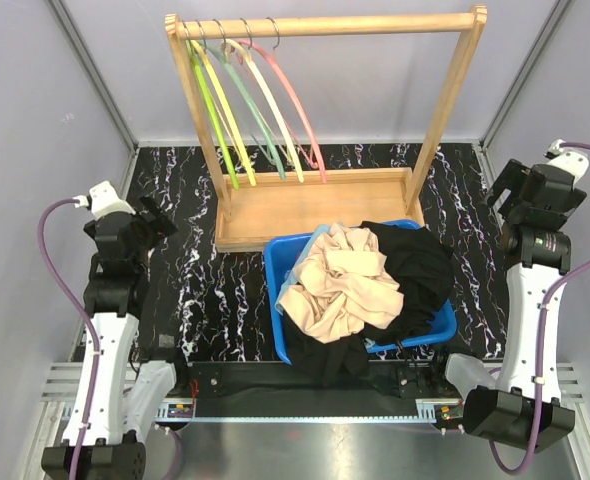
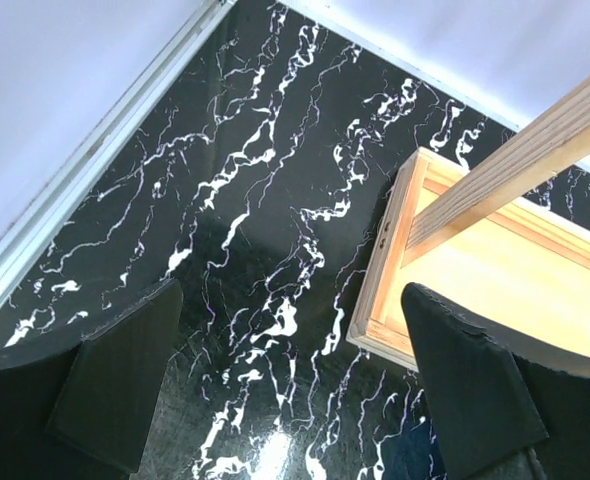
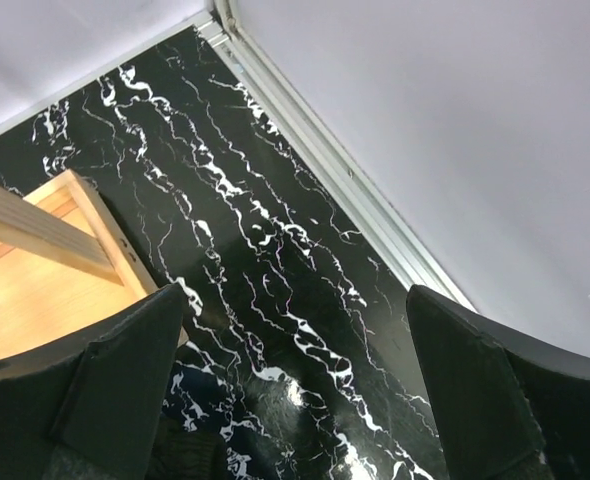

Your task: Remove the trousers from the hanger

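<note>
Several bare plastic hangers (image 1: 237, 110) hang at the left end of the wooden rack's rail (image 1: 375, 24); no trousers are on them. Beige trousers (image 1: 340, 285) lie on top of a heap in the blue basket (image 1: 275, 275), with black trousers (image 1: 415, 265) to the right and below, and a strip of light blue trousers (image 1: 313, 243) at the upper left. The red patterned pair is hidden. My left gripper (image 1: 160, 222) is open and empty at the left, above the table (image 2: 290, 390). My right gripper (image 1: 510, 185) is open and empty at the right (image 3: 295, 385).
The rack's wooden base tray (image 1: 315, 205) stands behind the basket, and shows in the left wrist view (image 2: 495, 270) and the right wrist view (image 3: 35, 280). Grey walls and a metal rail (image 3: 355, 190) bound the black marbled table (image 1: 205, 290).
</note>
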{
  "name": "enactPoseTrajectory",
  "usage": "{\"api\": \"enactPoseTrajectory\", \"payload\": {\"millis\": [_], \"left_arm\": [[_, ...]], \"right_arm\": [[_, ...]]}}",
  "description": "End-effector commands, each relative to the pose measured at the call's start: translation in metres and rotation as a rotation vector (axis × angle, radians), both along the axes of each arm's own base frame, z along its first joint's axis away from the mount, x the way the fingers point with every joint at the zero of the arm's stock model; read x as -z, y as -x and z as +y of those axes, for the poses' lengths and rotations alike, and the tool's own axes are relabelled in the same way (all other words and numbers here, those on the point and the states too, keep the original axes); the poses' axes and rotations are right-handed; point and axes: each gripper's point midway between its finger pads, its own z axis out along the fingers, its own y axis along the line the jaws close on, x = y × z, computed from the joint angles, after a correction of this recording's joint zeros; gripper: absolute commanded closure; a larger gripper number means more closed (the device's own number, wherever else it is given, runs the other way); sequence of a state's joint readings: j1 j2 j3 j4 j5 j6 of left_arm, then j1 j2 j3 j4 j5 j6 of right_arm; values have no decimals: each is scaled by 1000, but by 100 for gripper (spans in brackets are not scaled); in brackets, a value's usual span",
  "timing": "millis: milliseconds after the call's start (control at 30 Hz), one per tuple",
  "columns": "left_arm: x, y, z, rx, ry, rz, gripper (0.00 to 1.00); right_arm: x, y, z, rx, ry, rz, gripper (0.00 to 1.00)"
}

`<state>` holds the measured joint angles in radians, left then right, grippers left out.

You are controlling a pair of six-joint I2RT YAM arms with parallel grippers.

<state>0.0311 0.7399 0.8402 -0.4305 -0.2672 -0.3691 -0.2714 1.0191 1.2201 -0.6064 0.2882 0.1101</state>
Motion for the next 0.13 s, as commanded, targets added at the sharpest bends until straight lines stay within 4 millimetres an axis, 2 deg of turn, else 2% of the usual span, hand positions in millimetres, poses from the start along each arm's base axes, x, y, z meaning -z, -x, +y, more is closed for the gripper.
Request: {"api": "enactPoseTrajectory", "payload": {"millis": [0, 100], "left_arm": [[-23, -3, 1, 16, -29, -64, 1], [-23, -3, 1, 18, -43, -63, 1]], "right_arm": [[-20, -1, -11, 47, 43, -72, 0], [-22, -4, -9, 16, 70, -92, 0]]}}
